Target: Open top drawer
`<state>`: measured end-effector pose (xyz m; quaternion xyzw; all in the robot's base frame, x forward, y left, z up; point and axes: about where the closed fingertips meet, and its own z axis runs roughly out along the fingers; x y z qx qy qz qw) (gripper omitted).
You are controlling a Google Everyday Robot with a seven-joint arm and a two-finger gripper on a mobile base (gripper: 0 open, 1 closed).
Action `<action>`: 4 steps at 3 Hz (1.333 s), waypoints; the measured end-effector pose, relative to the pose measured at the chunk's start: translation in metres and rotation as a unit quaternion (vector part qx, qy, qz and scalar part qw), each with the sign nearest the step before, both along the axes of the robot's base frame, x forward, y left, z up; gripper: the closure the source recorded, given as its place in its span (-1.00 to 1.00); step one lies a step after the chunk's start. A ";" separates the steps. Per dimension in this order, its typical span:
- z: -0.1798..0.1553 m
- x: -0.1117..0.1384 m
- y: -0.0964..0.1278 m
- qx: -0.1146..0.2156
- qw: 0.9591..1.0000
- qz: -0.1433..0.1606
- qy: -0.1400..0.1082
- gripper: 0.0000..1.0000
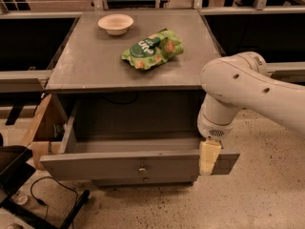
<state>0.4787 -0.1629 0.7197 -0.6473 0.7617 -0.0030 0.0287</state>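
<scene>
The top drawer (109, 164) of the grey cabinet is pulled far out, and its deep grey box is bare inside. A small brass knob (141, 168) sits in the middle of its flat front panel. My white arm (238, 87) comes in from the right. My gripper (209, 157), cream coloured, hangs down from the wrist over the right end of the drawer's front panel, against its top edge. A lower drawer's knob (143, 179) shows just beneath.
On the cabinet top (86, 66) lie a white bowl (116, 23) at the back and a green snack bag (152, 48) in the middle. A wooden box (40, 125) stands at the left. A black object and cable (43, 199) lie on the floor at front left.
</scene>
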 end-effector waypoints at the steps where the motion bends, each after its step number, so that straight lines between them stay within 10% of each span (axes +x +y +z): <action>1: -0.022 -0.003 -0.001 0.008 0.999 -0.004 0.032 -1.00; 2: -0.044 -0.042 -0.014 0.002 0.992 -0.019 0.128 -0.46; 4: -0.019 -0.079 -0.036 -0.035 0.982 -0.051 0.176 0.47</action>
